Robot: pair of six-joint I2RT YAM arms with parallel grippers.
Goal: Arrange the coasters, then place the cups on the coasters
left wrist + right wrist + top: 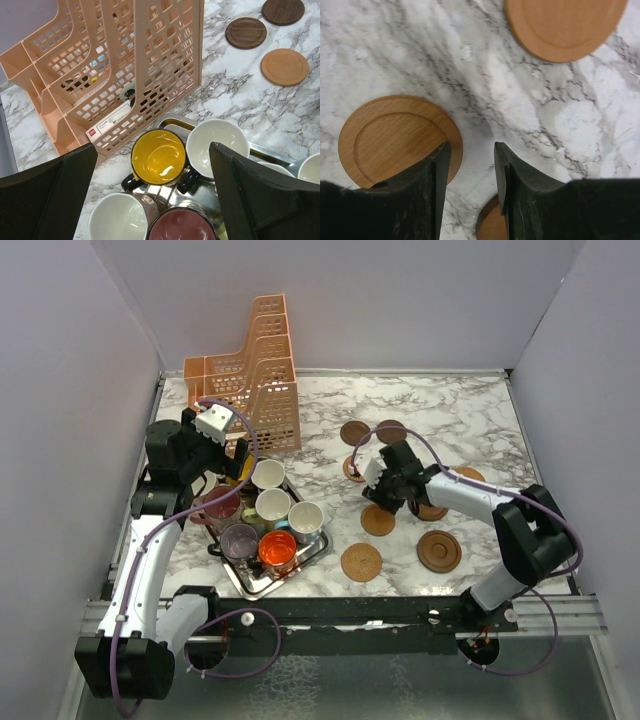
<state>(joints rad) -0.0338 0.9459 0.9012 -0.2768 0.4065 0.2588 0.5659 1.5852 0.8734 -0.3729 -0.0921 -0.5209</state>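
Marble (530,105) gap between coasters (565,25) — right jaws over rimmed coaster (390,137) edge.

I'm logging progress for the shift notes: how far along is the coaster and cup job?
Done: nothing finished; the coasters lie loosely spread on the marble, all bare. In hand: the right tool, open, sits low beside a light coaster; the left tool hangs open over the yellow cup. Left: tidying the coasters, then moving the cups off the tray.

Bare marble (460,410) between coasters (361,561); peach rack (255,380) just beside crowded tray (172,120)
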